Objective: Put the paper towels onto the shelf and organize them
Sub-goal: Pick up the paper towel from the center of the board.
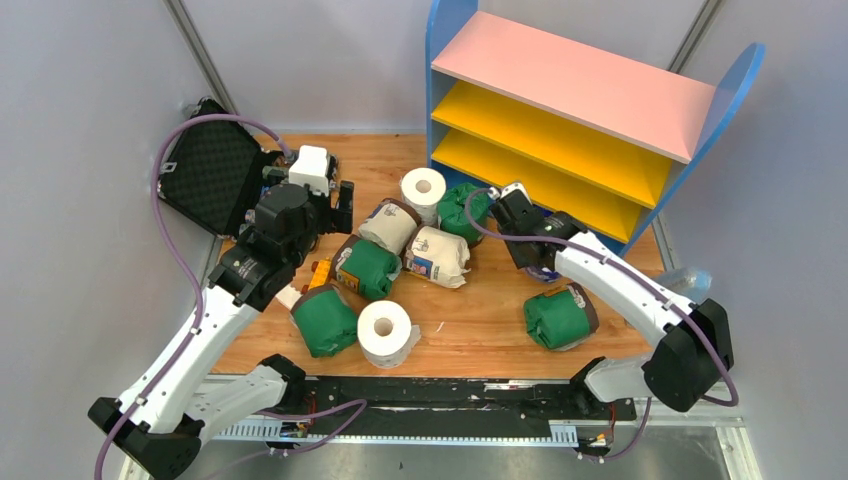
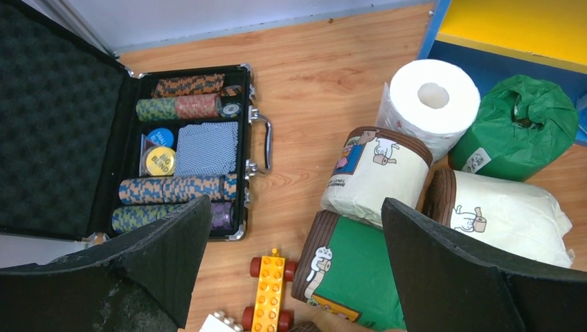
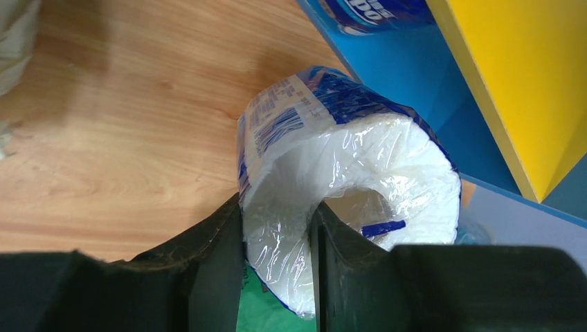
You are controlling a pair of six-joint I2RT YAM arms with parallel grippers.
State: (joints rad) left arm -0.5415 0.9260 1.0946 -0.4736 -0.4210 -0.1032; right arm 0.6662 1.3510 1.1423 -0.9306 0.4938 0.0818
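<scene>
Right claw [image 3: 277,266]: narrowed on the blue-and-white wrapped roll [image 3: 346,159], with one finger in the core hole and the other on the outside, pinching the roll's wall.
Held roll: on the right far side of the worktop [image 1: 480,320], just beside the blue foot of the shelf [image 1: 445,40]. Whether it rests on the wood cannot be told.
Left claw [image 2: 296,207]: wide, with nothing between the fingers. It hangs over the left of the worktop, between the black case [image 1: 215,175] and the middle rolls.
Shelf: far right, with blue sides, a pink top board and two yellow boards below.
Middle cluster: an upright bare white roll [image 1: 423,190] touches a green-wrapped roll [image 1: 462,212] on its right. Two cream rolls with brown labels [image 1: 388,225] [image 1: 438,257] lie just nearer, and a green roll with a brown band [image 1: 367,267] is nearer again.
Near rolls: a green one [image 1: 324,320] sits beside a second bare white one [image 1: 385,333]. Another green one [image 1: 560,316] lies well apart to the right, under the right arm.
Black case: open at far left, holding poker chips.
Orange toy car [image 2: 270,301]: just left of the banded green roll.
</scene>
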